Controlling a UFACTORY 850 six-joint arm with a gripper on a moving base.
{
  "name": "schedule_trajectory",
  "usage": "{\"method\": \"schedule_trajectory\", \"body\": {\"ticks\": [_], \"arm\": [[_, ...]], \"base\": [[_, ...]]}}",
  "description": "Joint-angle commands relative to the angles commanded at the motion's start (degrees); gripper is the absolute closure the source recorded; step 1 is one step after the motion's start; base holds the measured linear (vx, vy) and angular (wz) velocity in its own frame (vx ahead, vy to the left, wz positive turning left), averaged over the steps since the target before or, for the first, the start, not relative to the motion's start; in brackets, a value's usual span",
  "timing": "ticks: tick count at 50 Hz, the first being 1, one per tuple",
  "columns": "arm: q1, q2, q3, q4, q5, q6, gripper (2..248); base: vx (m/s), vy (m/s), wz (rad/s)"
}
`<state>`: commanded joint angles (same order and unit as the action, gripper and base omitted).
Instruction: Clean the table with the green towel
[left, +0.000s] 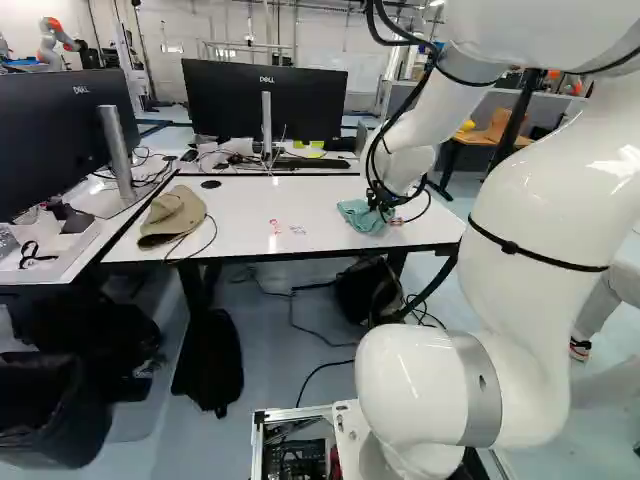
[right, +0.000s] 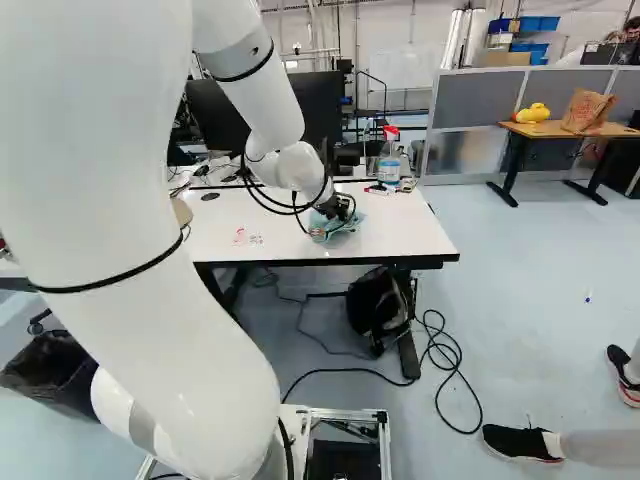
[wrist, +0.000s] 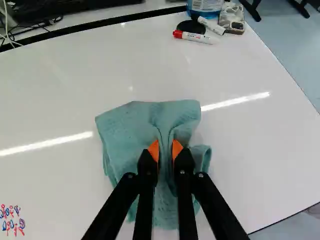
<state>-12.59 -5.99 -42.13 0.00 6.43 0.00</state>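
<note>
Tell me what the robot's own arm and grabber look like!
The arm is smooth, shiny white and rounded, like fat tubes joined together. It has silvery-grey rings and thin black straps around it. Long black cables loop along it. The black metal-looking gripper has two slim fingers with pointy orange pads.

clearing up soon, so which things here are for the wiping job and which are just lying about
For the job:
- green towel, pinched in the tool
- white table
- red and blue scribbles, likely to be wiped

Just lying about:
- tan brimmed hat
- red-capped marker
- spray bottle
</note>
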Motion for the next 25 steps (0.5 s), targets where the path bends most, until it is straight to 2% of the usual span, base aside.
{"method": "schedule_trajectory", "body": {"ticks": [25], "arm": [[4.09,0.52,-3.09,0.0,0.0,0.0,200]], "base": [[0.0,0.0,0.0]]}}
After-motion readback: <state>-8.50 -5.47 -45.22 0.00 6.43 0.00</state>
